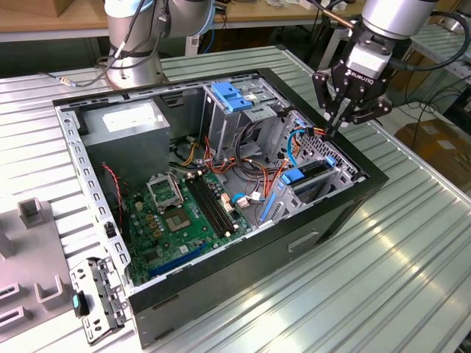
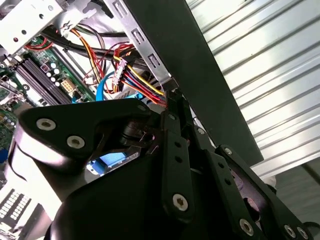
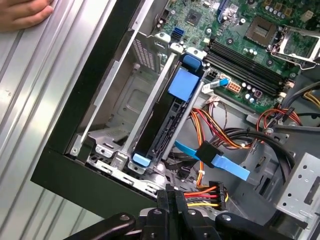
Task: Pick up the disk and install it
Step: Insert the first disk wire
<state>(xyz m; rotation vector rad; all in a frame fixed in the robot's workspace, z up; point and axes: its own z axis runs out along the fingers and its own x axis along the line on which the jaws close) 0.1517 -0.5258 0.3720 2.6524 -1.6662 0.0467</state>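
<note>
- Tower case point(image 1: 243, 265) lies open on its side, motherboard point(image 1: 176, 213) facing up.
- Disk point(image 3: 165, 117) already sits on edge in the bay at the case corner toward the exterior view's right. Its blue rails are showing and its long axis runs along the case wall.
- Gripper point(image 1: 329, 127) hangs over the case edge beside the disk bay with fingers pinched together.
- Power plug point(image 3: 207, 192) is right at the tips, can't tell if it's actually nipped.
</note>
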